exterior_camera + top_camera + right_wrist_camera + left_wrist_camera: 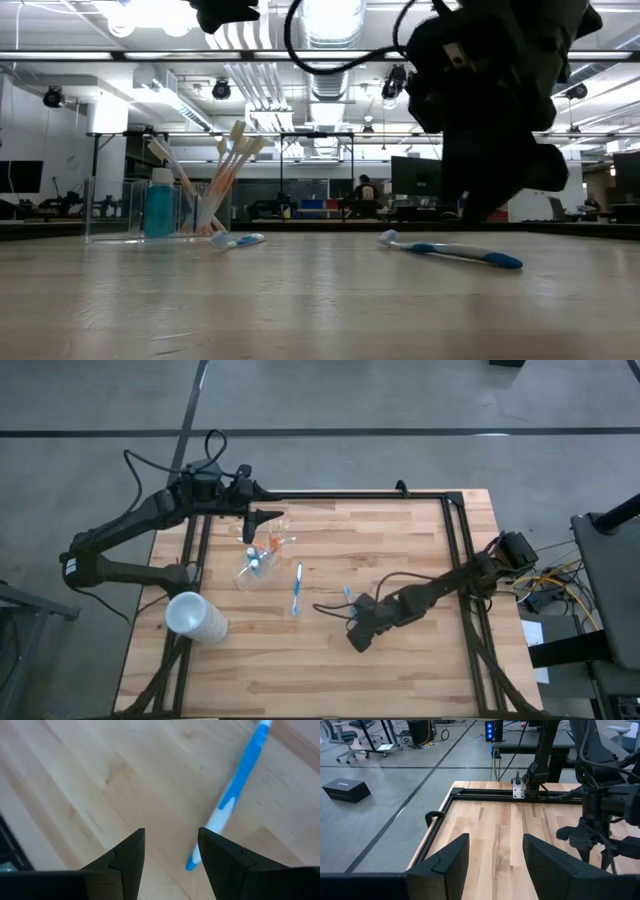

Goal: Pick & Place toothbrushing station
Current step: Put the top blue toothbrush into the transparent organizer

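The right gripper (pixel 357 641) hangs low over the wooden table (pixel 400 680), near its middle, fingers parted with nothing between them; in the right wrist view the two dark fingertips (pixel 131 851) frame bare wood, and a white-blue toothbrush (pixel 235 795) lies just beside one of them, not touched. From above, a short bit of blue (pixel 348 595) shows close by that arm, and a second white-blue toothbrush (pixel 296 589) lies flat on the boards a little farther toward the left arm. Beyond it is the small clear tumbler (pixel 252 568), standing upright, with white-orange toothbrushes (pixel 275 544) fanning out from it and the blue toothpaste tube (pixel 159 204) beside them in the low view. A larger frosted whitish cup (pixel 196 617) lies nearer the table's front left edge. The left gripper (pixel 251 517) is raised at the far side of the table, just above the tumbler group, its fingers (pixel 451 860) spread and empty.
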